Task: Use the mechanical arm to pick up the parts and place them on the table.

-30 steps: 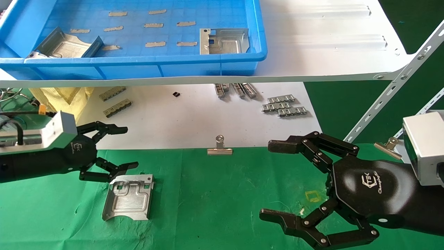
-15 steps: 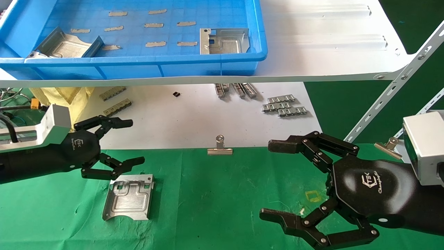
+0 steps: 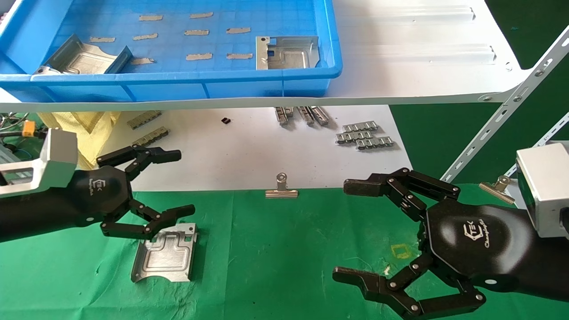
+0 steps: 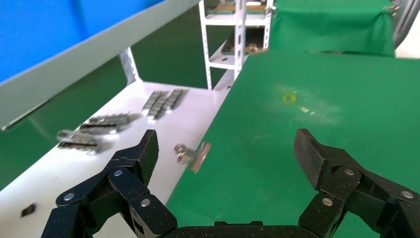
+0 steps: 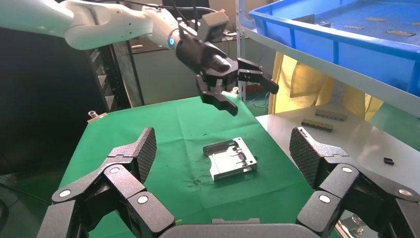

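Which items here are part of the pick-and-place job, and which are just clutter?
Job:
- left gripper, open, above the placed part
- part on the green table
- two parts in the blue bin
- green table
- right gripper, open, idle

Clutter:
- binder clip
- grey ridged strips
- yellow cloth
- white sheet

This looks like a factory workshop or robot test cell. A white slotted-steel shelf (image 3: 426,49) carries a blue plastic bin (image 3: 178,84) holding stamped sheet-metal parts (image 3: 286,52). Below it, along the far edge of the green-clothed surface (image 3: 275,253), small grey ridged strips (image 3: 364,135) lie on a white sheet (image 3: 249,151). More steel racking (image 4: 237,34) stands beyond, possibly another workstation.
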`<state>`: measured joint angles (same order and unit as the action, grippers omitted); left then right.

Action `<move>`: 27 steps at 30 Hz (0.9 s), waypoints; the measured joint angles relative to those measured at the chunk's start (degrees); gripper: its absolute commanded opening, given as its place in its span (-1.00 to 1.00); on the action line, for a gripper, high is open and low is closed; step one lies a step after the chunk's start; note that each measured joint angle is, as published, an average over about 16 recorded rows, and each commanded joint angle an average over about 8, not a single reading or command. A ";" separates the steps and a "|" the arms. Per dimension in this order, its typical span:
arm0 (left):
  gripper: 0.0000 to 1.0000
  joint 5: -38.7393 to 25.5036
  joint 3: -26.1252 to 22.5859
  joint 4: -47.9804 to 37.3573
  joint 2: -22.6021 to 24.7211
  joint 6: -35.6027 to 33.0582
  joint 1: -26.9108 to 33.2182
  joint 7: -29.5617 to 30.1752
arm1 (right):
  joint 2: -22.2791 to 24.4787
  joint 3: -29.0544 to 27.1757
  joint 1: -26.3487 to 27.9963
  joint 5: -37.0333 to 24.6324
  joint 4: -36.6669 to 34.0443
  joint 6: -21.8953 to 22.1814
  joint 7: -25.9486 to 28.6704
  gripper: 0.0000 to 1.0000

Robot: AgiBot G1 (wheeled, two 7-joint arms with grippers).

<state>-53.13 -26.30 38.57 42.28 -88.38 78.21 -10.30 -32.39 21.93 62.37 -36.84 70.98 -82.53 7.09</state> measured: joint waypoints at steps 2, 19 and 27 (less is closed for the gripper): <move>1.00 0.78 0.72 2.44 -0.51 0.19 -1.16 1.46 | 0.00 0.00 0.00 0.00 0.00 0.00 0.00 1.00; 1.00 7.44 6.79 23.11 -4.79 1.77 -10.99 13.90 | 0.00 0.00 0.00 0.00 0.00 0.00 0.00 1.00; 1.00 10.29 9.37 31.95 -6.61 2.42 -15.18 19.09 | 0.00 0.00 0.00 0.00 0.00 0.00 0.00 1.00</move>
<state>-42.84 -16.93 70.51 35.67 -85.95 63.03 8.79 -32.38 21.93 62.37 -36.84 70.98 -82.52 7.09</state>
